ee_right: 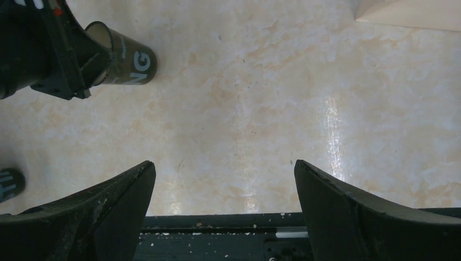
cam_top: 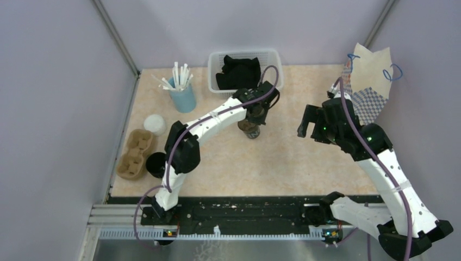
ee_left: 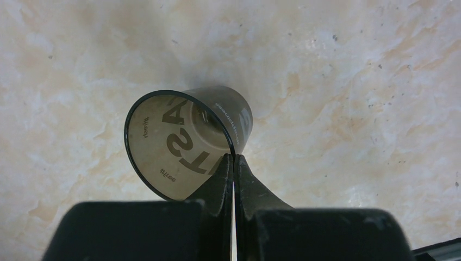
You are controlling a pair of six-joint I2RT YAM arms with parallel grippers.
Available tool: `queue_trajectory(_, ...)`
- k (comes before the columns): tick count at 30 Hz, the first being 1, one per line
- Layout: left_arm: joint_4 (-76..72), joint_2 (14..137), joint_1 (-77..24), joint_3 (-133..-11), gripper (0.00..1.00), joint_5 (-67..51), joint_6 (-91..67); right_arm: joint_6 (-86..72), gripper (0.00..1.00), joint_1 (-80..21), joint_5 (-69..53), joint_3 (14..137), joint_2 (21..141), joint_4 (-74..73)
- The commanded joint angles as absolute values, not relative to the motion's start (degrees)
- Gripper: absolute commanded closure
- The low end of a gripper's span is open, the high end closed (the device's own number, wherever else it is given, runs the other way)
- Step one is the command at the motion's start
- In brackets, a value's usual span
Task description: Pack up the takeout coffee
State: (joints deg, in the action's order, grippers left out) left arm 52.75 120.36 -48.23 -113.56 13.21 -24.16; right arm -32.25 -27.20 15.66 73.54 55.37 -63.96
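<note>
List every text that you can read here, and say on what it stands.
"NG": white letters on the cup's outer wall, right wrist view.
"SA", perhaps, mirrored: large letters showing through the cup wall, left wrist view.
Small print on the cup: too blurred to read.
White marks on a dark thing at the picture's edge: cut off, unreadable.

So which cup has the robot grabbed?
The lidless printed cup mid-table, rim pinched by the left gripper; the black cup and blue straw cup stand untouched.
</note>
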Motion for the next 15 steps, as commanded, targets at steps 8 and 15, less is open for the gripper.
queue_trajectory(8, 56.5, 126.5, -53.0, -121.8, 1.00, 18.0, -22.8, -34.5, 0.01, -26.8, 17.6, 73.9, 51.0, -66.0)
queue_trajectory(15, 55.5, 126.6, -54.2, -121.0, 1.00, 18.5, -22.6, -34.7, 0.01, -26.8, 17.0, 73.7, 50.3, -66.1)
